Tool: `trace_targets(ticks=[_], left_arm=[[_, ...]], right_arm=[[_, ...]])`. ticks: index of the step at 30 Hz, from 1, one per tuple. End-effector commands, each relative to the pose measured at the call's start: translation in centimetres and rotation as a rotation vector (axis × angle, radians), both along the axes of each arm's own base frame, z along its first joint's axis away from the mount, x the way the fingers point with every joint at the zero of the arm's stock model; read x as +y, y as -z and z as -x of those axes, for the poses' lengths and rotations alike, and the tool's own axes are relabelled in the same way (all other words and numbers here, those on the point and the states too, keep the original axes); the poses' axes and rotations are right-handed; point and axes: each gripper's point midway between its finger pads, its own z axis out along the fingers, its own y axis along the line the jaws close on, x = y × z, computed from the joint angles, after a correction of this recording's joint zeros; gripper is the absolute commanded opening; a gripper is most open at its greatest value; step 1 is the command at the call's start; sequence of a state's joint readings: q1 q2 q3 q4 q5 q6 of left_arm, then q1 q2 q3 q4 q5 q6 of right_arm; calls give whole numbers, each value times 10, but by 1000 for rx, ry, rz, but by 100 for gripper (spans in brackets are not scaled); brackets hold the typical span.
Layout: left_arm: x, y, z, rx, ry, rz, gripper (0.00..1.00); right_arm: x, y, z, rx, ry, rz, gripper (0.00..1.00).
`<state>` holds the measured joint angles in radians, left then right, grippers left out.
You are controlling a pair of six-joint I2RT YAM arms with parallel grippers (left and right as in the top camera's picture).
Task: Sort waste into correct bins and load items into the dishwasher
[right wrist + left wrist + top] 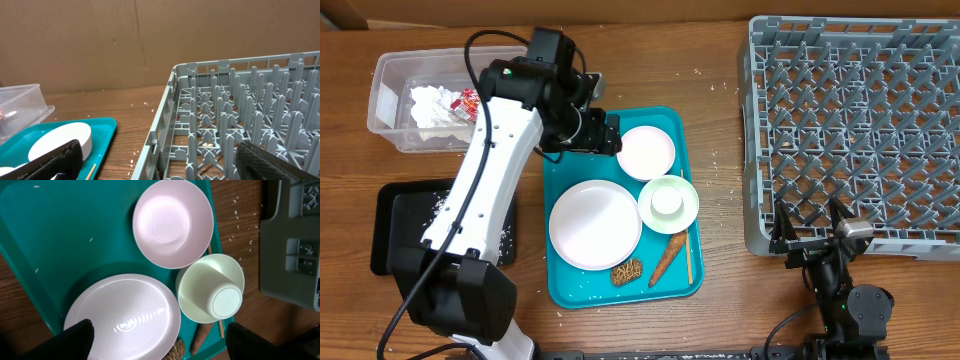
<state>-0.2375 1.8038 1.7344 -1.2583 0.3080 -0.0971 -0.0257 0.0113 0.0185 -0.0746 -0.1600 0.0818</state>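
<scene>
Two grippers, both spread wide and empty. Left gripper (611,134) hovers over the upper left of the teal tray (563,285). In the wrist view its fingertips (75,340) sit far apart at the bottom edge, above the large white plate (122,315). Small bowl (172,222) lies top centre, with the upturned green cup (212,287) just right of the plate. Carrot piece (666,260), brown scrap (626,270) and chopstick (686,250) lie at the tray's lower right. Right gripper (810,232) is at lower right of the overhead frame, at the near edge of the grey dish rack (860,120). Clear bin (392,140) holding crumpled waste sits upper left, black bin (392,230) lower left.
</scene>
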Motion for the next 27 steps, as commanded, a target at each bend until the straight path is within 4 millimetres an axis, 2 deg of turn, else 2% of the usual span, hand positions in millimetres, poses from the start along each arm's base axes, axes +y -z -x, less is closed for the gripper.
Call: trace_targets(ticks=[1,5,14,17,22,27], left_arm=[[-18,3,5,5,48,20,87],[-39,3,15,5,109,18,87],[-73,5,32,-24,214,-27,87],[-78,6,42,-2,238,-36,86],[-78,11,72,94,277,-75,78],[-79,13,92,146,311,-114,78]], right_arm=[[-1,3,0,0,4,0,100],[-1,3,0,0,4,0,100],[-1,3,0,0,4,0,100],[-1,2,0,-1,4,0,100],[-1,3,0,0,4,0,100],[-1,2,0,-1,4,0,100]])
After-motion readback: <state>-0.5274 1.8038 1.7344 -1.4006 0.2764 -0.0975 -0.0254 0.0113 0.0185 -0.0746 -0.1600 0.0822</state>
